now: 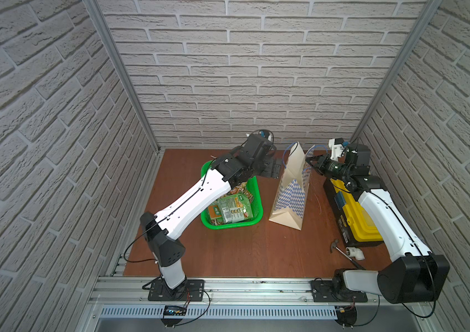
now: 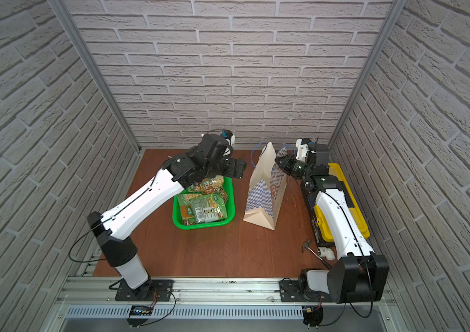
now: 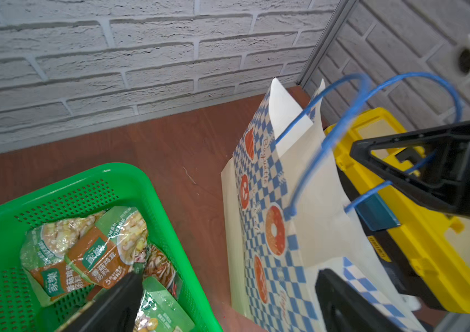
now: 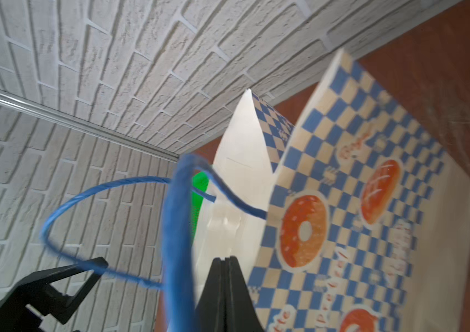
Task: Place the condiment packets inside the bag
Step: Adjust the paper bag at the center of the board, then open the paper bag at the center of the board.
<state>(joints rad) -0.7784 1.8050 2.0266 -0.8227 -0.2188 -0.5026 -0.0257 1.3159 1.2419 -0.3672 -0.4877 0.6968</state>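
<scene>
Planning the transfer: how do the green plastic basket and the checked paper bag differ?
The green perforated plastic basket is low and wide; the white blue-checked paper bag stands tall and narrow. The basket holds the condiment packets; none show in the bag. Nothing grips the basket; the shut right gripper is beside the bag's rim. Both stand on the brown table.

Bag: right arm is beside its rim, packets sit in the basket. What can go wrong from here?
1. The bag mouth looks narrow where the right gripper is near one wall; a packet may catch on the rim.
2. Its blue cord handles arch over the opening; the open left gripper could snag one.
3. The condiment packets overlap in the green basket; the fingers may lift two.
</scene>
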